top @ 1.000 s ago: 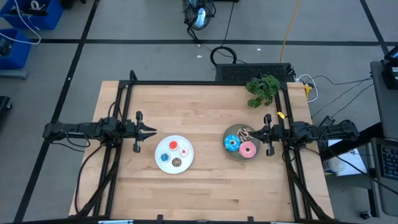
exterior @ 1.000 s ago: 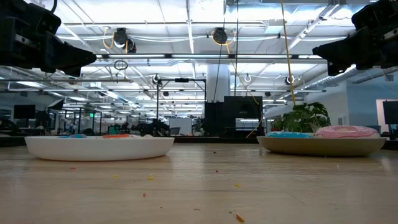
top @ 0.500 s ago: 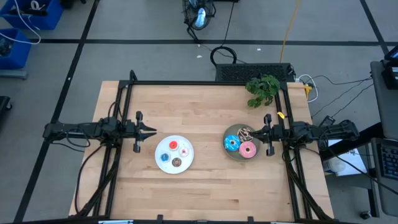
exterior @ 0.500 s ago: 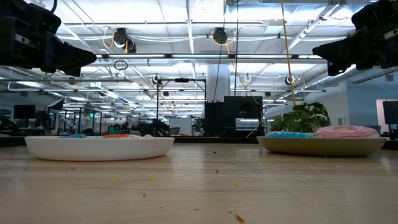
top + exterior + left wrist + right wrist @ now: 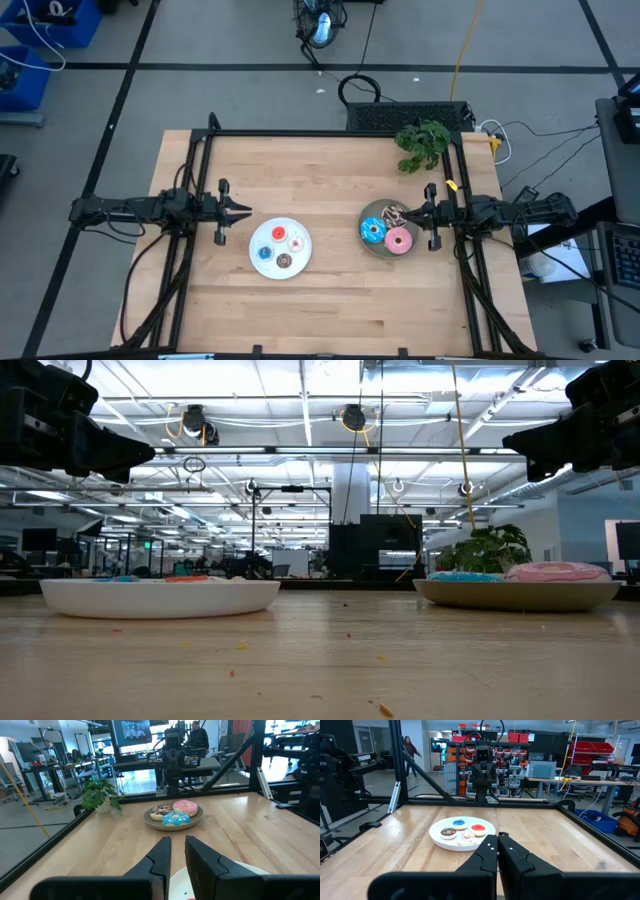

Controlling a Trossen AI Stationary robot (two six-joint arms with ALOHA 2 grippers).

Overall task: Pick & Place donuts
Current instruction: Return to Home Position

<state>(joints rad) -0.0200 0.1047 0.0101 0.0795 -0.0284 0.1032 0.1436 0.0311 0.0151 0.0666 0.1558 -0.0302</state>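
Four tiny donuts lie on a white plate (image 5: 280, 247) (image 5: 462, 831): red (image 5: 278, 235), pink-white (image 5: 297, 241), blue (image 5: 264, 252), brown (image 5: 284, 261). Three larger ones lie on a grey plate (image 5: 366, 216) (image 5: 173, 817): brown sprinkled (image 5: 394, 213), blue (image 5: 372, 232), pink (image 5: 398, 240). My left gripper (image 5: 246, 210) (image 5: 178, 842) hovers left of the white plate, slightly open, touching nothing. My right gripper (image 5: 408, 213) (image 5: 497, 838) hovers at the grey plate's right rim, shut, touching nothing.
A small potted plant (image 5: 422, 143) stands at the far right corner. Black frame rails (image 5: 300, 133) run along the table's far and side edges. Bare wood lies between the plates and toward the near edge. Crumbs (image 5: 383, 709) dot the tabletop. People (image 5: 409, 749) are in the room behind.
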